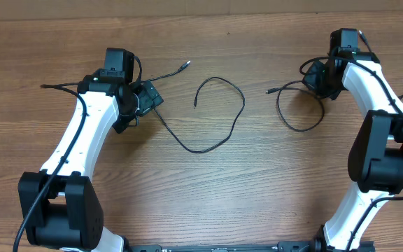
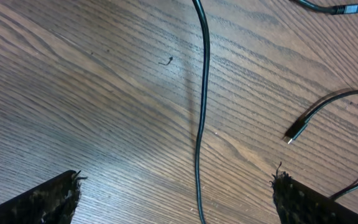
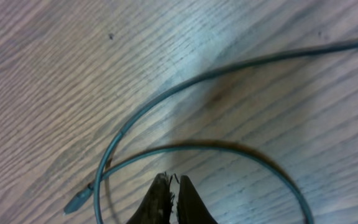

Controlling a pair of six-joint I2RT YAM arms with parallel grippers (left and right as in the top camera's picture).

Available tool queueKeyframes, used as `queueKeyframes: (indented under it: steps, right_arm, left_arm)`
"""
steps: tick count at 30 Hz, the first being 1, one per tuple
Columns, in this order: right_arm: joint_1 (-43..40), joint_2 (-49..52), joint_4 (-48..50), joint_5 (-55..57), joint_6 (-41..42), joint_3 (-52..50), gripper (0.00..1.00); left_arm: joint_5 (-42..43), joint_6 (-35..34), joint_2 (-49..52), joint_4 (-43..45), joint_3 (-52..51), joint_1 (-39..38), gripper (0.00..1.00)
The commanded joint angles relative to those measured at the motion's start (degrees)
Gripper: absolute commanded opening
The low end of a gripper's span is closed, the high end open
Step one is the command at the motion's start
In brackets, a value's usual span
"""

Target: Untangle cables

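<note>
Cables: 2 for sure, maybe 3. The looped cable [image 1: 305, 130] lies at the right side. The long cable [image 1: 234, 126] curves over the centre of the counter [image 1: 208, 210]. A short strand [image 1: 168, 73] goes up-right from the left arm [image 1: 82, 140]; I cannot tell if these two are one cord, the arm hides it. The left fingers [image 2: 48, 199] are spread wide, w/ a cable lying btw. them on the wood, not pinched. The right fingers [image 3: 194, 205] are pressed together w/ nothing in them, the loop just ahead. The counter is brown wood grain.
</note>
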Motion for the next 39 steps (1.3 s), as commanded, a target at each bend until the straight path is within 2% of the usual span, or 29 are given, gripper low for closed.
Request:
queueKeyframes:
  steps: [1, 4, 17, 21, 24, 26, 30, 34, 36, 38, 39]
  right_arm:
    - [0.0, 2.2, -0.1, 0.0, 5.2, -0.3, 0.04]
    - [0.0, 3.0, 0.3, 6.9, 5.2, -0.3, 0.04]
    - [0.0, 9.1, 2.5, 9.2, 5.1, -0.3, 0.04]
    - [-0.6, 13.0, 13.2, 17.2, -1.7, -0.3, 0.09]
    - [-2.5, 14.3, 25.5, 18.5, -11.4, -0.3, 0.14]
    - [-4.9, 14.4, 32.2, 22.0, -13.2, -0.3, 0.15]
    - [-9.3, 14.4, 37.4, 23.5, -13.2, 1.2, 0.17]
    - [-11.0, 13.3, 31.6, 23.5, -14.5, 8.3, 0.15]
    - [-11.0, 12.0, 25.2, 23.5, -14.4, 14.4, 0.15]
    - [-9.9, 9.9, 15.5, 21.6, -14.4, 21.9, 0.29]
    - [-9.3, 9.3, 12.0, 20.3, -13.8, 24.0, 0.3]
  left_arm:
    - [-1.0, -0.4, 0.6, 0.1, 0.3, -0.4, 1.0]
    - [-1.0, -0.4, 0.6, 0.1, 0.3, -0.4, 0.99]
    - [-1.0, -0.4, 0.6, 0.1, 0.3, -0.4, 1.0]
    - [-1.0, -0.4, 0.6, 0.1, 0.3, -0.4, 1.0]
    - [-1.0, -0.4, 0.6, 0.1, 0.3, -0.4, 1.0]
    - [-1.0, -0.4, 0.6, 0.1, 0.3, -0.4, 1.0]
    - [-1.0, -0.4, 0.6, 0.1, 0.3, -0.4, 1.0]
    - [-1.0, -0.4, 0.6, 0.1, 0.3, -0.4, 1.0]
    - [-1.0, -0.4, 0.6, 0.1, 0.3, -0.4, 1.0]
    - [-1.0, -0.4, 0.6, 0.1, 0.3, -0.4, 0.99]
    - [-1.0, -0.4, 0.6, 0.1, 0.3, -0.4, 1.0]
